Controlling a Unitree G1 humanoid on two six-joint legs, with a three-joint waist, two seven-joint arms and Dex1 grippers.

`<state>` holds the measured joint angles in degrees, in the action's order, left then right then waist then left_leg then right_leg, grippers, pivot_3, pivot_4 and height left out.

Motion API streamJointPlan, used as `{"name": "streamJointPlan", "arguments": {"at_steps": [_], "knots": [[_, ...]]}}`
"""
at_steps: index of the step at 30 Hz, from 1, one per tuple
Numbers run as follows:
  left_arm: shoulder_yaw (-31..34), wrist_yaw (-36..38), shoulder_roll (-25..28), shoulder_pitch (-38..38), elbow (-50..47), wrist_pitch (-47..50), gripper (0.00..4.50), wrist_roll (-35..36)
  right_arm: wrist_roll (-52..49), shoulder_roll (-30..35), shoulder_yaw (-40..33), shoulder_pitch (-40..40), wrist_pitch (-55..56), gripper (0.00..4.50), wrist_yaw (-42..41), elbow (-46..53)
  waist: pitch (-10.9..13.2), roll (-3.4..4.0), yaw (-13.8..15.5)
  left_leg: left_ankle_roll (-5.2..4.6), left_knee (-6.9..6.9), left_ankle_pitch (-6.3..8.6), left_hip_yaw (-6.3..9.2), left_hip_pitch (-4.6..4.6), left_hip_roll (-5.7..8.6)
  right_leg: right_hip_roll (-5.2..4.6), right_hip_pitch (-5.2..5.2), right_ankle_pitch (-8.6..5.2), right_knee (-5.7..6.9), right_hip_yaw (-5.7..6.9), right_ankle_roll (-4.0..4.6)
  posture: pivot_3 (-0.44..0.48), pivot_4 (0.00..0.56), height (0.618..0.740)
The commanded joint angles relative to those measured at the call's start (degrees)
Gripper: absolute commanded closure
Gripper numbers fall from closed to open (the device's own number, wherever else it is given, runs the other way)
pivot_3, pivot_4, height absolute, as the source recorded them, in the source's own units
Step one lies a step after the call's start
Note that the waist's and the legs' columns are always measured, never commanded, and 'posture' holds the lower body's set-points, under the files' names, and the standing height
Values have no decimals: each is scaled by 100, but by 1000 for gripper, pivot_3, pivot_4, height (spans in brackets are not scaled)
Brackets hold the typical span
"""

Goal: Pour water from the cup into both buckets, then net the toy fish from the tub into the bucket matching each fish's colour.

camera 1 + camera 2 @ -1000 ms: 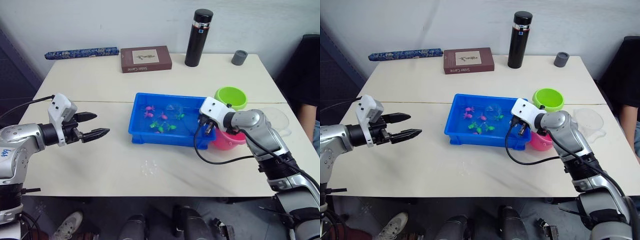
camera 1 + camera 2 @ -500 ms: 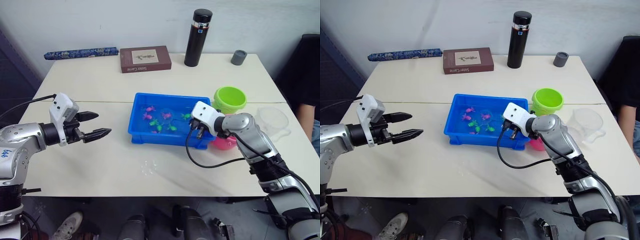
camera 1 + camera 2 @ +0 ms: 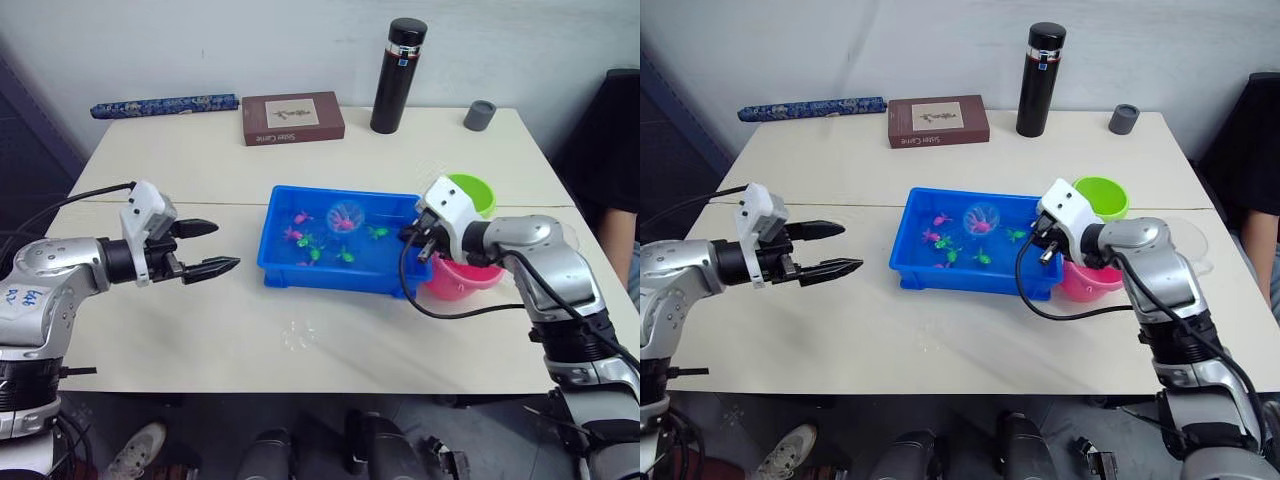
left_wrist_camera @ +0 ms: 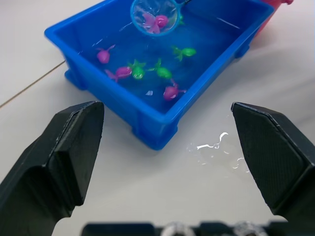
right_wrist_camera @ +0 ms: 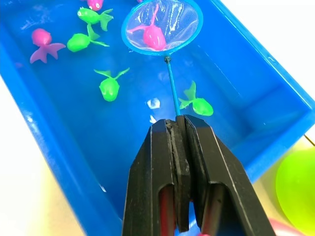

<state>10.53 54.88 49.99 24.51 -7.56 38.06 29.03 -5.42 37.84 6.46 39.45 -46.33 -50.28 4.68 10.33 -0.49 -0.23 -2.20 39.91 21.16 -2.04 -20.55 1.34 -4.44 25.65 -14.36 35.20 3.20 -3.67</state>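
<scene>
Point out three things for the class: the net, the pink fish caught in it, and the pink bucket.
net [image 5: 134,21]: right wrist view, on its light blue rim.
pink fish [image 5: 151,36]: right wrist view, on its body inside the hoop.
pink bucket [image 3: 452,279]: left eye view, on its outer wall below the right arm.

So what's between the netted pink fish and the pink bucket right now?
Only water and the tub's end wall; one green fish floats under the net handle, seen from the right wrist. The pink bucket sits just beyond.
</scene>
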Motion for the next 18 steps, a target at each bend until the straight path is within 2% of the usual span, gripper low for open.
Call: {"name": "streamJointPlan", "arguments": {"at_steps": [1, 4, 11, 18], "knots": [[-35, 98, 1, 164, 126, -179, 45, -27, -200, 212, -235, -40, -46, 4500, -48, 342, 0, 0, 0, 0, 0, 0, 0, 0, 0, 0, 0, 0, 1, 0, 0, 0, 150, 740], [-152, 189, -28, 261, 223, -311, 45, -69, -360, 375, -355, -129, -107, 4500, -90, 514, 0, 0, -2, 0, -2, 0, 0, 0, 0, 1, 1, 0, 0, 0, 0, 0, 150, 740], [-378, 503, -199, 581, 442, -769, 45, -120, -1042, 1026, -1206, -569, -190, 4500, -373, 1073, 1, 1, 36, 0, 0, 0, 1, -1, 0, 0, -3, 1, -6, 2, -1, 0, 150, 740], [-740, 832, -438, 1134, 976, -1131, 45, -297, -1442, 1821, -2493, -1508, -375, 4500, -419, 1650, 1, 2, 57, -1, -3, 0, 1, 0, 0, 0, -6, 1, -10, 4, -2, 0, 150, 740]]}}
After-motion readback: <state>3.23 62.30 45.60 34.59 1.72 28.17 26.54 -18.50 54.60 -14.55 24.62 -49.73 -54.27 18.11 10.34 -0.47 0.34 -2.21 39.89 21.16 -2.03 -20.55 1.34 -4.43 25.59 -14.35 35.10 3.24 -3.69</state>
